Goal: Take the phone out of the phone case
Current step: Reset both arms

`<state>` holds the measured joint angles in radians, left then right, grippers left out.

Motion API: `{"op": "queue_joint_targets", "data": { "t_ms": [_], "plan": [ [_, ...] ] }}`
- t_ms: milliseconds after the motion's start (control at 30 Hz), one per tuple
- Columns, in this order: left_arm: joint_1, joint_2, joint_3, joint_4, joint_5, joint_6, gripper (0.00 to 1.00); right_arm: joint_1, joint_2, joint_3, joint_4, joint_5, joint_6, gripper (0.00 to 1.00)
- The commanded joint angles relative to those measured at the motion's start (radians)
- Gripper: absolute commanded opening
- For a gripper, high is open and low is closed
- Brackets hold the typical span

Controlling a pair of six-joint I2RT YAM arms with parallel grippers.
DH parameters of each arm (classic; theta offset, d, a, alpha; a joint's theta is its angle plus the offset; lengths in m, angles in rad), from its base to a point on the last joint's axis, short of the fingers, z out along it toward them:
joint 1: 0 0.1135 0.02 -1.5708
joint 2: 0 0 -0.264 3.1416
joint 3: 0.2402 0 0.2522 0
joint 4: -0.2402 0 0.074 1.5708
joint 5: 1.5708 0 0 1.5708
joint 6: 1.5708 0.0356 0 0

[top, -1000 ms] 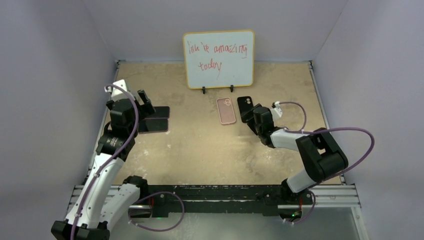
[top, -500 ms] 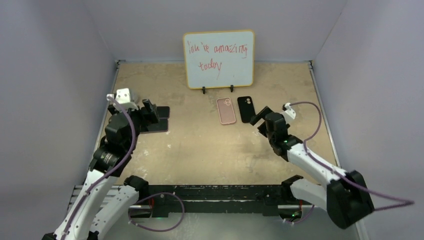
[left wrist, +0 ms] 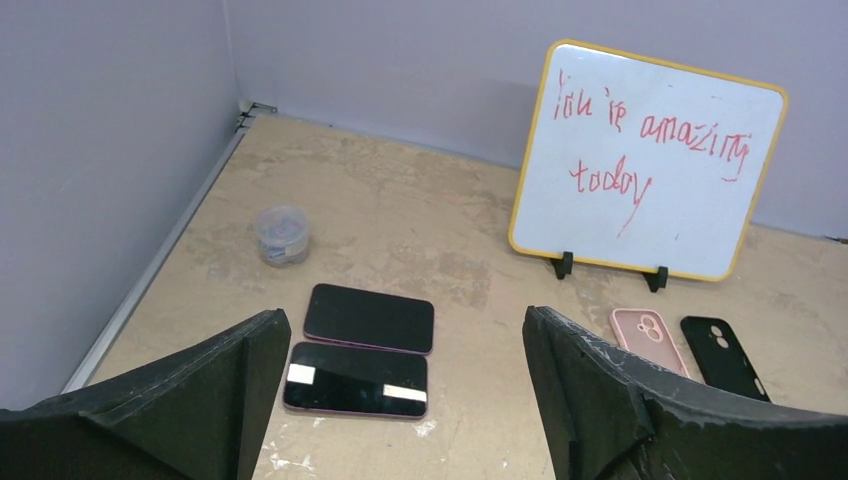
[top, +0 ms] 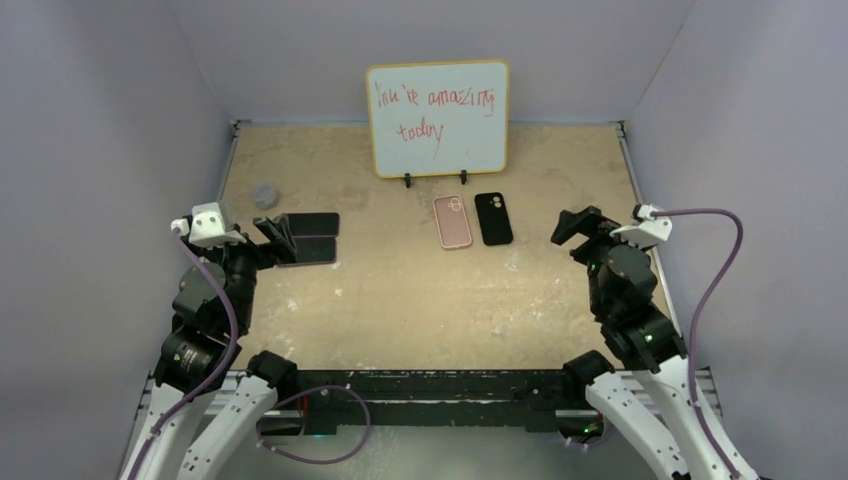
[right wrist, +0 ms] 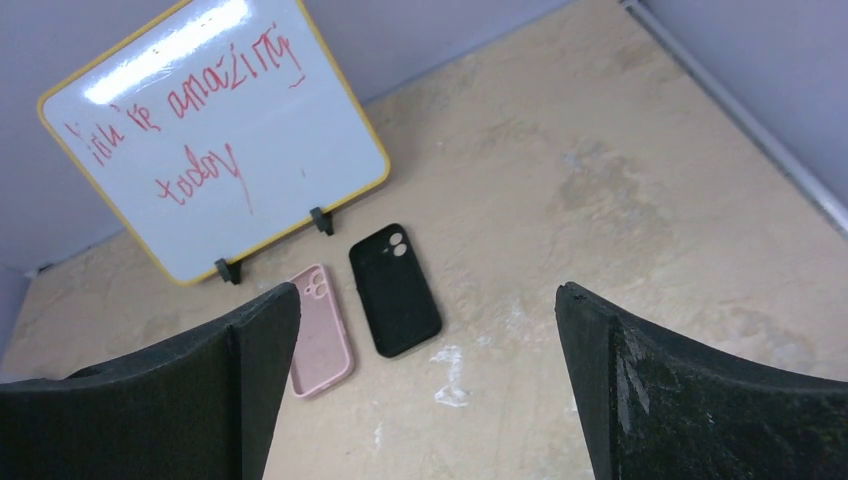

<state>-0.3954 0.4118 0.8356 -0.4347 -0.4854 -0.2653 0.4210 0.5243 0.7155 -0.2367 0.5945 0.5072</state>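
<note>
**A:** Where are the phones?

**B:** Both are on the left part of the counter (top: 420,300). The far phone (left wrist: 369,318) and the near phone (left wrist: 355,379) lie flat with their dark screens up, long edges parallel and just beside each other. A thin pink edge shows along each one.

**A:** And the cases?

**B:** They're well apart from the phones, in the middle, just in front of the whiteboard's feet. The pink case (top: 453,221) and the black case (top: 493,218) lie flat side by side, pink on the left. Their camera cut-outs are at the end toward the whiteboard (top: 437,118). Nothing sits inside either one.

**A:** Is either arm holding something?

**B:** No. The left fingers (left wrist: 215,400) are spread wide with nothing between them. They are raised off the counter on the near side of the two phones and touch neither. The right fingers (right wrist: 690,400) are spread just as wide and also empty. They are up in the air to the right of the cases and clear of them.

**A:** Anything else around?

**B:** The whiteboard stands tilted back on two small black feet, with red handwriting on it. A small clear tub (left wrist: 281,233) sits near the left wall, beyond the phones.
</note>
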Motion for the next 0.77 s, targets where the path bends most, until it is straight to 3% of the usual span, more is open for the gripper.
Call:
{"op": "queue_joint_targets", "data": {
  "t_ms": [0,300,733],
  "plan": [
    [-0.005,-0.005,0.003,0.026,-0.08,0.025,0.91,0.001,-0.038,0.062,-0.113,0.093,-0.154,0.99],
    [-0.013,-0.12,-0.122,0.107,-0.13,0.06,0.92,0.002,-0.12,-0.013,0.019,0.145,-0.333,0.99],
    [-0.013,-0.098,-0.112,0.114,-0.156,0.055,0.92,0.002,-0.166,-0.038,0.05,0.153,-0.365,0.99]
  ]
}}
